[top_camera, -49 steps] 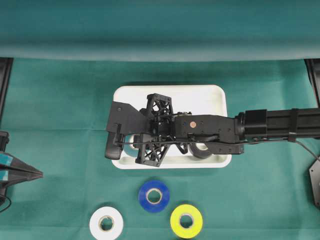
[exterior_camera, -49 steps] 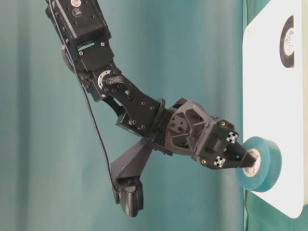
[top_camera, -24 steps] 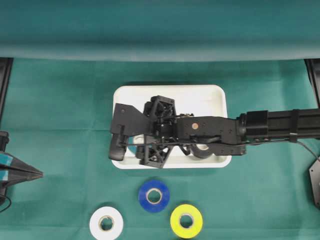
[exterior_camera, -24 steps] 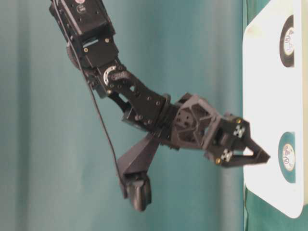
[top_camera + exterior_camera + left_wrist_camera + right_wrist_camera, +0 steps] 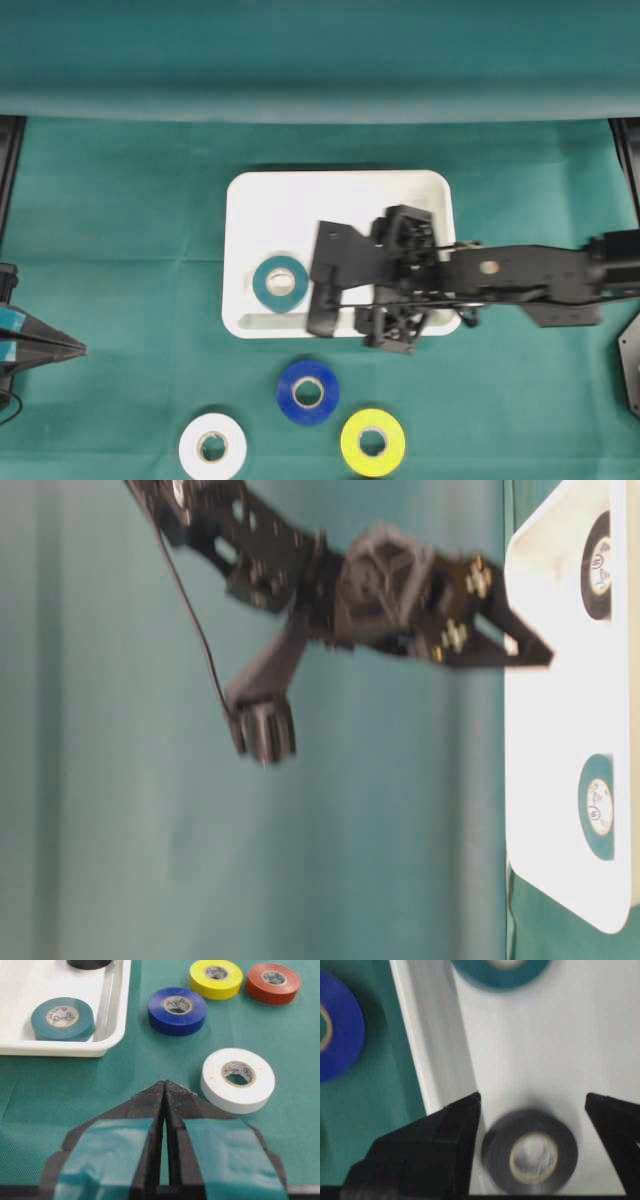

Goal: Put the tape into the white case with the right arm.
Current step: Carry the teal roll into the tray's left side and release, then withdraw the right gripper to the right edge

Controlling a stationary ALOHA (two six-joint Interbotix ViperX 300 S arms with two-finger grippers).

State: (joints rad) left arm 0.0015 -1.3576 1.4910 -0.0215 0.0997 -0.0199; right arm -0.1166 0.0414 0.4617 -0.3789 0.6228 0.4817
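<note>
While the teal tape lies flat inside the white case beside a black roll, the right arm's jaws stand wide open and empty above it. Next, I think, it should lift away and leave the black roll behind.

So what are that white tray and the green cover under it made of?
The white case looks like glossy molded plastic: light glints off its smooth surface, and its rim and corners are rounded. The green cover looks like matte woven cloth: a fine weave shows up close and it lies in soft ripples. Neither can be told for certain from looks alone.
</note>
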